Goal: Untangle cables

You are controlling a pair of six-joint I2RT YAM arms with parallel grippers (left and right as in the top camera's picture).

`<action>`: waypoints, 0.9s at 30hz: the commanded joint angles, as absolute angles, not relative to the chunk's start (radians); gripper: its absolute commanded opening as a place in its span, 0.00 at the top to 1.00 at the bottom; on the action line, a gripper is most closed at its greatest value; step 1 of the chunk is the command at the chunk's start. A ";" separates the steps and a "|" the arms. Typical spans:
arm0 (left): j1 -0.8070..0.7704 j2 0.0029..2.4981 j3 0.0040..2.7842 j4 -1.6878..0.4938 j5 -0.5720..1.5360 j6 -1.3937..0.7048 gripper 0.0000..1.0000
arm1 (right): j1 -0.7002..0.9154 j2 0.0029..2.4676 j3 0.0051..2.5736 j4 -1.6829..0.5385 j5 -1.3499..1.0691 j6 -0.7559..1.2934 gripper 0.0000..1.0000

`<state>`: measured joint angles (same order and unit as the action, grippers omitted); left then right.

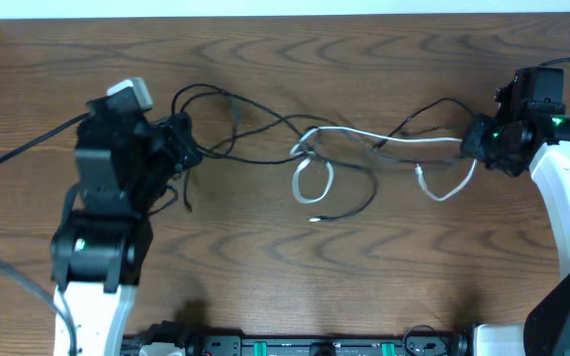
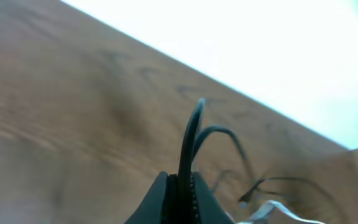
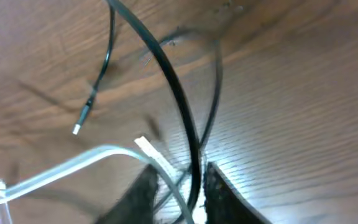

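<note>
Our left claw (image 2: 182,182) was pressed together on a black cable (image 2: 190,134). The cable was doubled, rising out of the tips as a narrow loop and bending away to the claw's right. Further out on that side, thinner dark cords and a pale stretch of cable lay blurred on the wooden table (image 2: 55,93).

Our right claw (image 3: 179,186) had its jaws a little apart, the gap wider than the cords in it. A black strand (image 3: 166,74) ran through that gap and away ahead of the tips. The white cable (image 3: 73,163) also came out of the gap and swept off to the claw's left. A flat white end lay just in front of the left jaw. Well ahead and to the left, a thin cord ended in a small plug (image 3: 79,124) on the wood.

From above, the black cables (image 1: 237,109) stretched in a loose tangle between the two claws. The white one curled into loops near the middle and again just beside the right claw.
</note>
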<state>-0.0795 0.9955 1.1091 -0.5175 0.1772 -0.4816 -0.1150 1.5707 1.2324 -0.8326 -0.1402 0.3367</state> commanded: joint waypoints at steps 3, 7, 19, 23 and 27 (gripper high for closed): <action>-0.072 0.910 1.119 -0.479 0.286 -0.503 0.93 | -0.124 1.575 1.243 -0.830 -0.149 0.308 0.53; -0.073 0.903 1.119 -0.474 0.380 -0.512 0.93 | -0.123 1.575 1.243 -0.795 -0.361 0.185 0.44; -0.073 0.922 1.119 -0.432 0.385 -0.555 0.93 | 0.025 1.577 1.243 -0.673 -0.608 0.102 0.31; -0.073 0.953 1.119 -0.496 0.362 -0.555 0.93 | 0.123 1.599 1.243 -0.650 -0.533 0.180 0.31; -0.073 1.002 1.119 -0.587 0.312 -0.555 0.93 | 0.214 1.647 1.243 -0.630 -0.477 0.257 0.32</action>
